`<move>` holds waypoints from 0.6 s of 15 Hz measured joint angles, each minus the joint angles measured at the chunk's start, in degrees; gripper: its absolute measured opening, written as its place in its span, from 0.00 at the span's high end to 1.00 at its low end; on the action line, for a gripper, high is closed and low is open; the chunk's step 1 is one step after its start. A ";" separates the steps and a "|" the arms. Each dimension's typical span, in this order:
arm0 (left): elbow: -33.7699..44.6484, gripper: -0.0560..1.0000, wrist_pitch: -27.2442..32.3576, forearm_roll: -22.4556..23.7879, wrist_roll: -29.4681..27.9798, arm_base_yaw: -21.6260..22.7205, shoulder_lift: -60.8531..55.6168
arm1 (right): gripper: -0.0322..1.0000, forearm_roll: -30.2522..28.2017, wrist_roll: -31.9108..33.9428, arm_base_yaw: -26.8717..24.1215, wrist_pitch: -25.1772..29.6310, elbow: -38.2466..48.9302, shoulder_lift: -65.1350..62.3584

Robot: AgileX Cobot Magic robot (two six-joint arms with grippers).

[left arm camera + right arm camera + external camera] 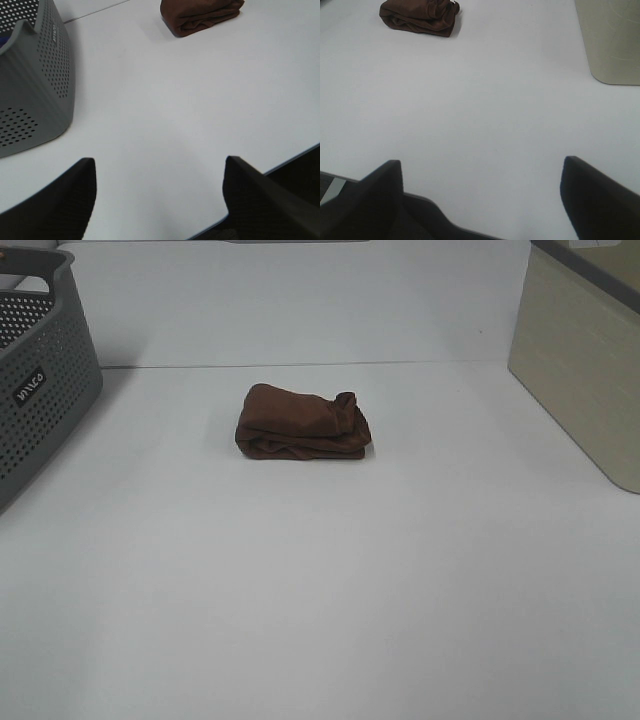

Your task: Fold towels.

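Observation:
The dark brown towel (pixel 304 422) lies folded into a small thick bundle on the white table, a little behind the middle. It also shows in the left wrist view (pixel 202 15) and in the right wrist view (pixel 420 16). No white tag shows. Neither arm appears in the exterior high view. My left gripper (pixel 159 192) is open and empty above the table near its front edge, far from the towel. My right gripper (pixel 481 195) is open and empty near the front edge, also far from the towel.
A grey perforated basket (pixel 40 380) stands at the left edge of the table, and it shows in the left wrist view (pixel 35 80). A beige bin (pixel 585 350) stands at the right, seen in the right wrist view (pixel 612 40). The white table (pixel 320 590) spreads between them.

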 joint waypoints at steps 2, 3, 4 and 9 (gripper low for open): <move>0.00 0.30 0.00 -0.74 0.97 0.00 0.00 | 0.19 0.00 0.00 0.00 0.00 0.00 0.00; 0.00 0.30 0.00 -0.86 1.09 0.00 0.00 | 0.19 0.00 0.00 0.00 0.00 0.00 0.00; 0.00 0.30 0.00 -0.86 1.15 0.00 0.00 | 0.19 0.00 0.00 0.00 0.00 0.00 0.00; 0.00 0.30 0.00 -0.92 1.15 0.97 0.00 | 0.19 0.17 0.00 -6.88 0.00 0.00 0.00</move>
